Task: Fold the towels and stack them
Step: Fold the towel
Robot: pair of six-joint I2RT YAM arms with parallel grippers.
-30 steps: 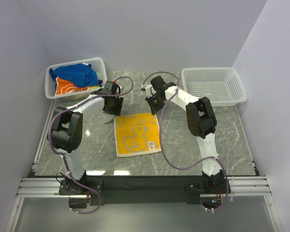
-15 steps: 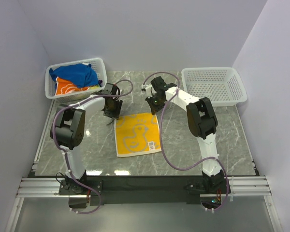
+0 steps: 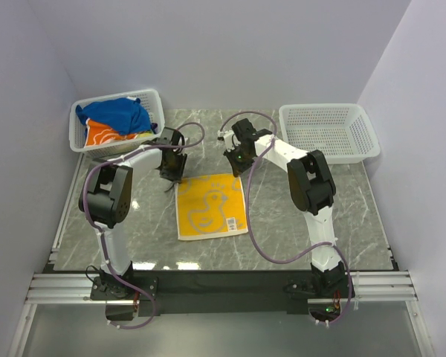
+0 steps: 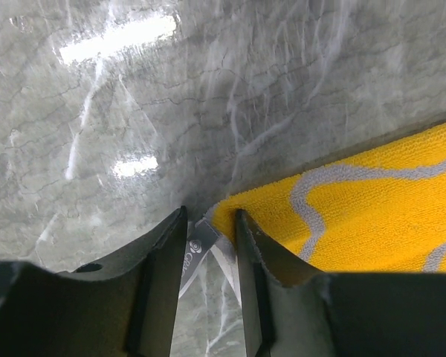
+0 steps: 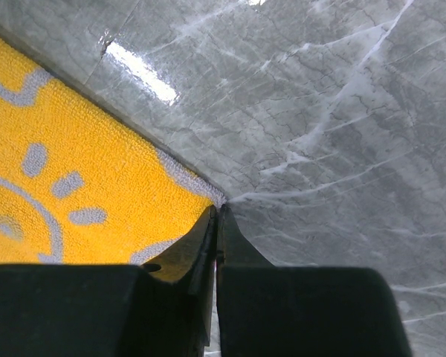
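Grey marble-look table (image 3: 342, 216), pale lilac walls (image 3: 245, 52). Yellow towel (image 3: 209, 206) lies flat at centre. Left gripper (image 4: 210, 216): jaws narrowly parted, straddling the towel's corner tag (image 4: 195, 249). Right gripper (image 5: 217, 212): closed at the other far corner; hold on cloth indeterminate. Only the overhead view shows the blue towel (image 3: 119, 113) and orange towel (image 3: 104, 134) in the left basket (image 3: 115, 97).

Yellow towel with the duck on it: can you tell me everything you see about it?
The yellow towel looks soft and fluffy, with a pale duck drawn in swirly lines. It lies spread flat on the grey marbled table, between the two arms, slightly askew. A small white label sticks out at its far left corner, between the parted left fingers. The right fingers are closed at its far right corner; whether they pinch it is unclear.
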